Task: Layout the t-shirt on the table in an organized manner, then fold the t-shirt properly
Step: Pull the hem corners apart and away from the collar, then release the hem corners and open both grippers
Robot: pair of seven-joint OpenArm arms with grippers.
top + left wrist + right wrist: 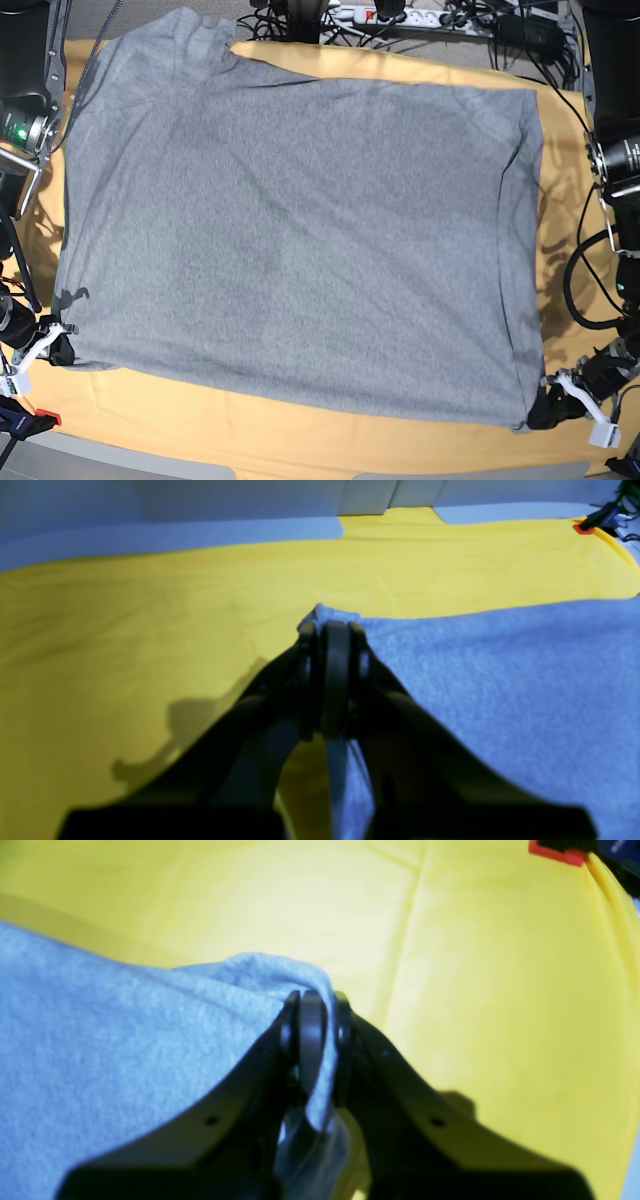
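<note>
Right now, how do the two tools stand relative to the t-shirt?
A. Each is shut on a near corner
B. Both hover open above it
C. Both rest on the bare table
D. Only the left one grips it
A: the left tool and right tool each pinch a corner of the t-shirt, which is spread plain-side up.

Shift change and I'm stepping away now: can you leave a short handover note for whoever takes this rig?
Left pincer: shut on a near corner of the t-shirt.
Right pincer: shut on the other near corner.
T-shirt: spread plain-grey side up with its near edge held up off the table, slight bunching at one far corner.
Done: layout nearly finished.
Left: release or smooth the corners, then all the folding.
</note>
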